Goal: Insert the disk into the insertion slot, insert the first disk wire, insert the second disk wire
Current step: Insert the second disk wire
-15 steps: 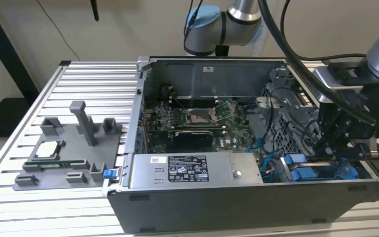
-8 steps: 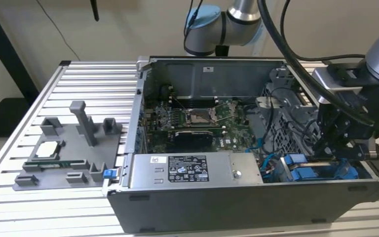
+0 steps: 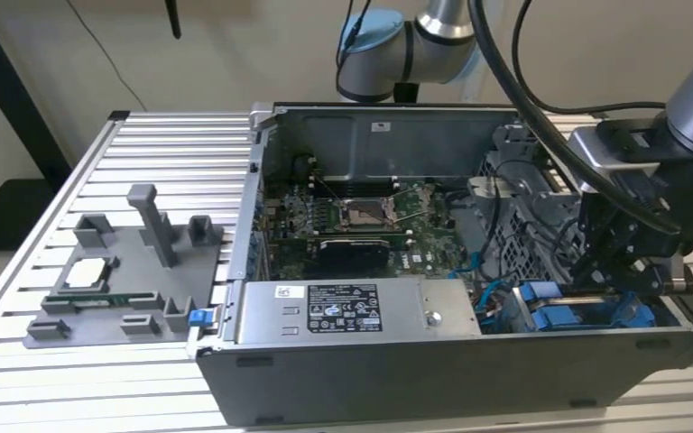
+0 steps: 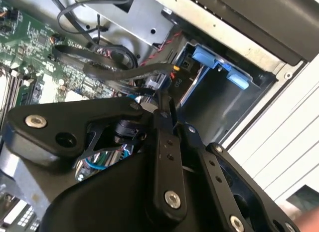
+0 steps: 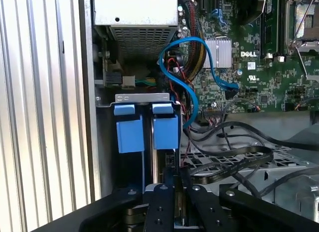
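Starting with the exterior view: we've got an open computer case (image 3: 443,361) sitting on a slatted metal table (image 3: 142,144), with the arm reaching down into the corner of the case at the exterior view's right. The pincer (image 3: 617,275) hangs right above the blue-framed drives down in the drive cage there. The disk (image 3: 563,317) shows as a blue carrier in that corner, just beside the silver power-supply box (image 3: 346,311) with the white label. The motherboard (image 3: 359,216) fills the middle of the case. Off to the exterior view's left there's a grey fixture tray (image 3: 118,271) on the table, well apart from the case.

In the second wrist view we're mostly looking at the black pincer body (image 4: 164,157). Past it, the insertion slot (image 4: 219,100) is the grey walled compartment with blue tabs at its edge, and black flat cables loop across near the motherboard.

The first wrist view is the clearest one. The pincer (image 5: 172,202) has its two black fingers close together, clenched on the thin edge of the disk (image 5: 164,127), which stands in the insertion slot (image 5: 142,97) right beside a second blue-framed drive (image 5: 128,129). A blue cable (image 5: 199,67) curves from the motherboard down beside the drives, and black cables lie across the perforated cage nearby.
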You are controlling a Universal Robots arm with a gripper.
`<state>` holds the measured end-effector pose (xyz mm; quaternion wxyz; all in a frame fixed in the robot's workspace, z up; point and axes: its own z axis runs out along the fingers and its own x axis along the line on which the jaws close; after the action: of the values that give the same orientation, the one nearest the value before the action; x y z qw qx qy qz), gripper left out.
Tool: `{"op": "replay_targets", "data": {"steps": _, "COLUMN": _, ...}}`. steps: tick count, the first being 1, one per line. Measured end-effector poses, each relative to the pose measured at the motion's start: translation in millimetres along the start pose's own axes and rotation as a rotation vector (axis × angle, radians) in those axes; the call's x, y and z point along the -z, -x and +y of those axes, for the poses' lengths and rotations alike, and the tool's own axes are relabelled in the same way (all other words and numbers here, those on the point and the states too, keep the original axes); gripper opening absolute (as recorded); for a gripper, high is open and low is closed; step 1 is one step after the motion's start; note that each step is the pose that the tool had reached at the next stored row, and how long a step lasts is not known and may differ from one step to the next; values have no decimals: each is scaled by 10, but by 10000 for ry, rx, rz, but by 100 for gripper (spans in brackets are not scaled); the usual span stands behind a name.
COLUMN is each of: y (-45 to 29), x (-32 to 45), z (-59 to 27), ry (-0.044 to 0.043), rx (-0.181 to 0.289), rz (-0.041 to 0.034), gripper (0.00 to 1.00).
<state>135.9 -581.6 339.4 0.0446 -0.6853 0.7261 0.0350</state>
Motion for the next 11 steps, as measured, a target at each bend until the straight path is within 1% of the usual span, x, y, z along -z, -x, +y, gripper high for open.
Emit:
{"op": "replay_targets", "data": {"steps": 4, "y": -2, "x": -9, "z": 0, "ry": 0, "rx": 0, "rz": -1, "gripper": 0}}
{"op": "replay_targets", "data": {"steps": 6, "y": 1, "x": 14, "z": 0, "ry": 2, "rx": -1, "rz": -28, "gripper": 0}}
{"op": "replay_targets", "data": {"steps": 7, "y": 5, "x": 43, "z": -1, "ry": 2, "rx": -1, "rz": -36, "gripper": 100}}
{"op": "replay_targets", "data": {"steps": 11, "y": 22, "x": 193, "z": -2, "ry": 2, "rx": -1, "rz": -44, "gripper": 100}}
